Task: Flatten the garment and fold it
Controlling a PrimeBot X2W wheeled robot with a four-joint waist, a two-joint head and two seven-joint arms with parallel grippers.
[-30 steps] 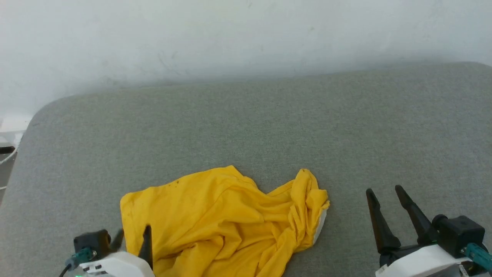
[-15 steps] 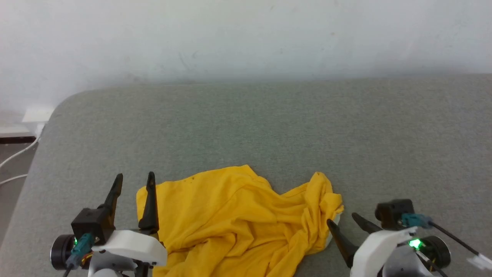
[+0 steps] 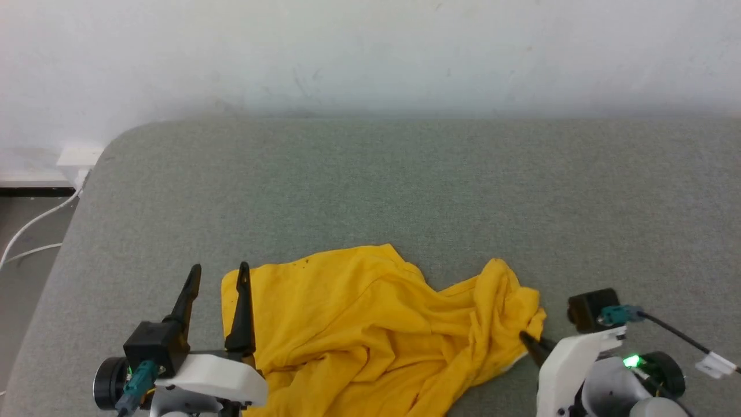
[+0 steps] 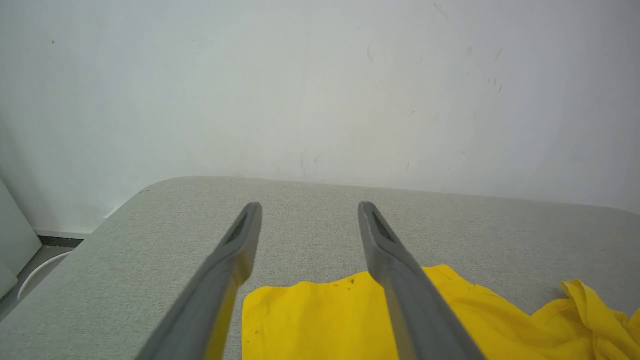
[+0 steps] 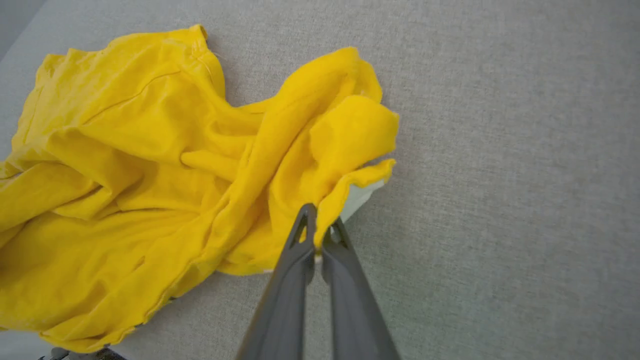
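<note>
The garment (image 3: 359, 324), a bright yellow T-shirt, lies crumpled near the front of the grey padded surface (image 3: 405, 185); its print is hidden except for a white sliver at the right edge. My left gripper (image 3: 220, 267) stands open at the garment's left edge, one finger over the fabric. The left wrist view shows the same open fingers (image 4: 240, 250) above the garment (image 4: 310, 320), with nothing between them. My right gripper (image 3: 528, 339) is at the bunched right edge. In the right wrist view it (image 5: 321, 225) is shut on a fold of the garment (image 5: 150, 165).
A white wall (image 3: 370, 52) runs behind the surface. The surface's rounded left corner (image 3: 110, 150) drops to the floor, where white cables (image 3: 29, 231) and a socket block (image 3: 78, 156) lie. Bare grey surface stretches behind and to the right of the shirt.
The head camera has shifted. My left gripper has come up into view, still open. My right gripper has swung in to the garment's right edge and shut on it.
</note>
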